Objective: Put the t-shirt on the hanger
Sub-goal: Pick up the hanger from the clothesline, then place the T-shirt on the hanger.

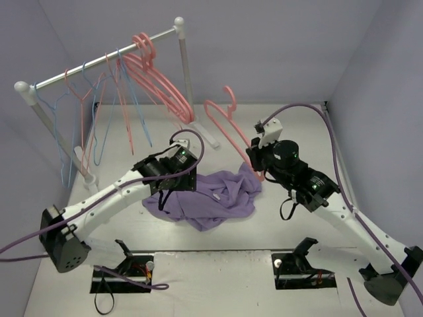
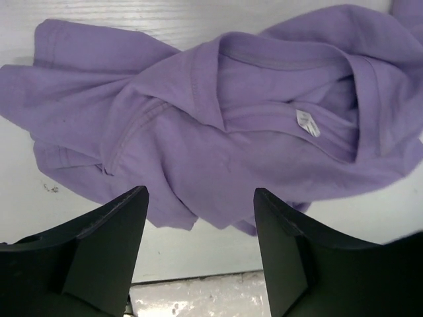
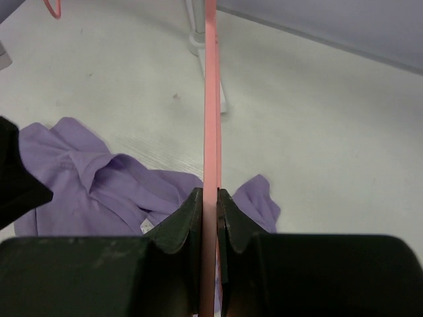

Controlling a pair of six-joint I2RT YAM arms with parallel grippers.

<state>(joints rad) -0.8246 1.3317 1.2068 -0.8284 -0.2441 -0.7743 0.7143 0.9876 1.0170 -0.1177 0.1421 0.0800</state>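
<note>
Bare worktop (image 1: 301, 132) lies open right of the hanger (image 1: 230, 104). The loaded rack (image 1: 106, 58) blocks the far left, and the t-shirt (image 1: 218, 198) fills the middle.

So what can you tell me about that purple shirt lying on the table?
The t-shirt is light purple, soft knit cloth by its look, with stitched hems. It lies crumpled in a heap on the white table, between the two arms. Its neck opening faces up, showing a small white label inside the collar. Nothing grips it: the left tool hangs open above it. The pink hanger ends near its right edge; whether they touch is unclear.
</note>
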